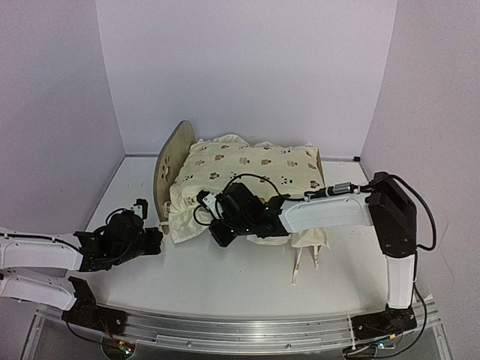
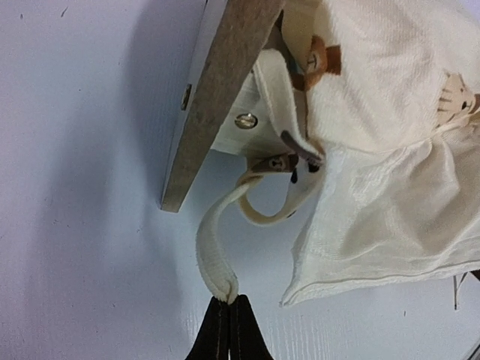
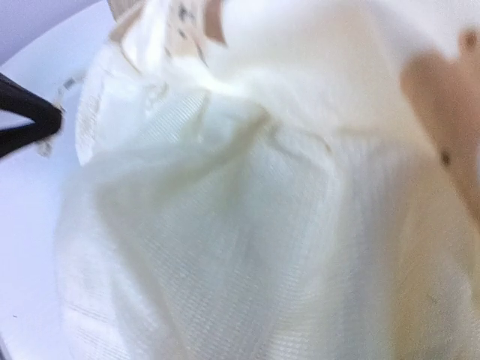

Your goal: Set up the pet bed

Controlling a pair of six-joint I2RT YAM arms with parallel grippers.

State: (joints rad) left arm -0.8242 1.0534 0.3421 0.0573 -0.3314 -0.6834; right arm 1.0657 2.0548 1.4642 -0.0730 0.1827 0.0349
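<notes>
The pet bed lies across the back of the table; its arched wooden headboard [image 1: 169, 171] stands at the left. A cream animal-print cushion [image 1: 251, 169] covers the frame. In the left wrist view a wooden board [image 2: 225, 82] of the bed crosses the top, with the cushion [image 2: 390, 97] to its right. My left gripper [image 2: 229, 324] is shut on the end of a cream strap [image 2: 212, 251] that loops back under the cushion's corner. My right gripper [image 1: 218, 237] is at the cushion's near-left edge. Cream fabric [image 3: 247, 225] fills its wrist view and hides its fingers.
Two more cream straps [image 1: 304, 264] trail onto the table from the cushion's near-right corner. A sliver of the wooden footboard [image 1: 319, 159] shows at the right end. White walls close the back and sides. The left gripper's black fingers [image 3: 26, 120] show at the right wrist view's left edge.
</notes>
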